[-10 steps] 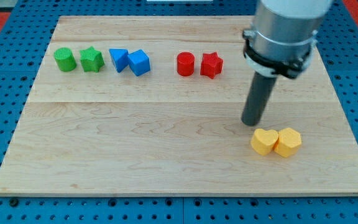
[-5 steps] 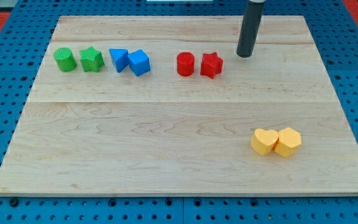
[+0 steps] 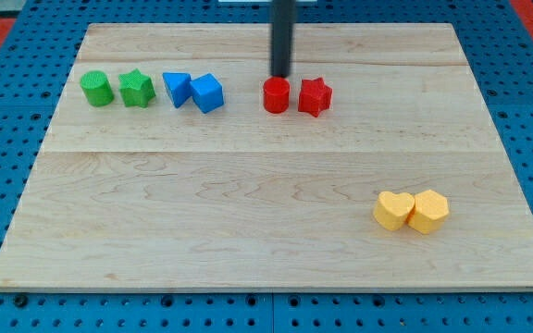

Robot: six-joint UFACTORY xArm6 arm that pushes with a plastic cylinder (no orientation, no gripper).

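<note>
Jaws: none on this rig, so no open/closed state to give; arm ends in a straight dark rod, smooth, round section.
My tip: at the view's top centre, just above the red cylinder; touching or a hair apart, can't tell.
Red cylinder: directly below tip, short round block, matte, flat top.
Red star: just to the view's right of the cylinder and below-right of tip; pointed outline, near cylinder w/ a thin gap.
Blue pair: to the view's left of tip; blue cube tilted on the board, blue triangle wedge-shaped, the two touching or nearly.
Green pair: further left of tip; green star beside green cylinder, both w/ a ribbed, layered surface.
Yellow pair: well apart from tip, toward the view's bottom right; yellow heart touching yellow hexagon.
Worktop: pale wood board, planks w/ visible grain, rounded corners.
Surround: blue pegboard w/ a regular grid of holes, round the board.
</note>
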